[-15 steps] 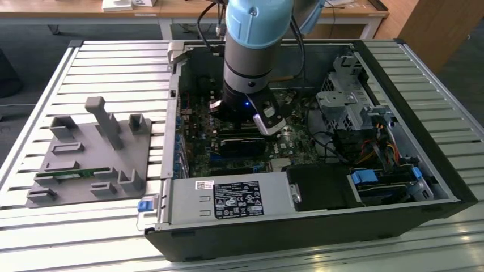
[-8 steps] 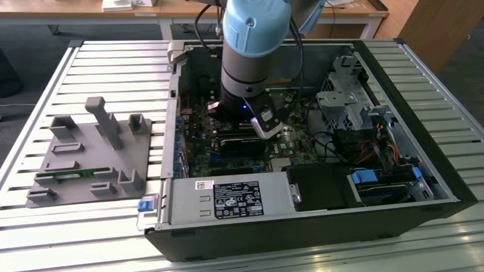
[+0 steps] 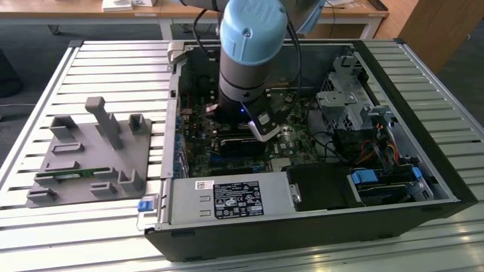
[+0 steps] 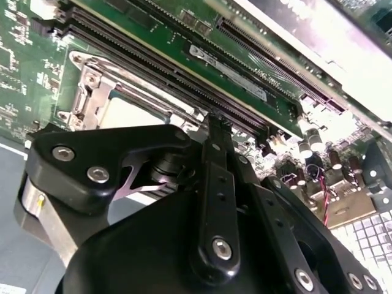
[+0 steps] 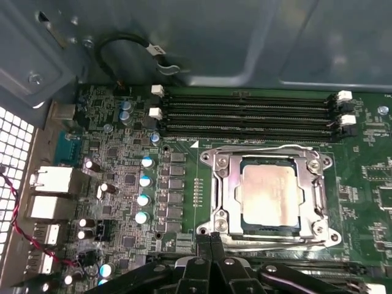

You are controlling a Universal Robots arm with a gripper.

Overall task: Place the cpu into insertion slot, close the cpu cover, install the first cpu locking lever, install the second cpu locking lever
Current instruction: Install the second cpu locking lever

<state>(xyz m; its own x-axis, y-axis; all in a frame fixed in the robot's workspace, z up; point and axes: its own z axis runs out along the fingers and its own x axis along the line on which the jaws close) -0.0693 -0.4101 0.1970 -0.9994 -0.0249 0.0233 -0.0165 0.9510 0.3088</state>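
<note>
inside open case [image 3: 423,187]: cpu [image 5: 271,196] seated in insertion slot [image 5: 215,225], cpu cover [image 5: 318,190] down; pincer [image 5: 211,240] pressed together beside memory slots [image 5: 245,113].

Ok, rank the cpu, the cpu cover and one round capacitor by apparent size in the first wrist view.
1. cpu cover, the frame surrounding the chip.
2. cpu, inside its window.
3. capacitor, far smaller.
</note>
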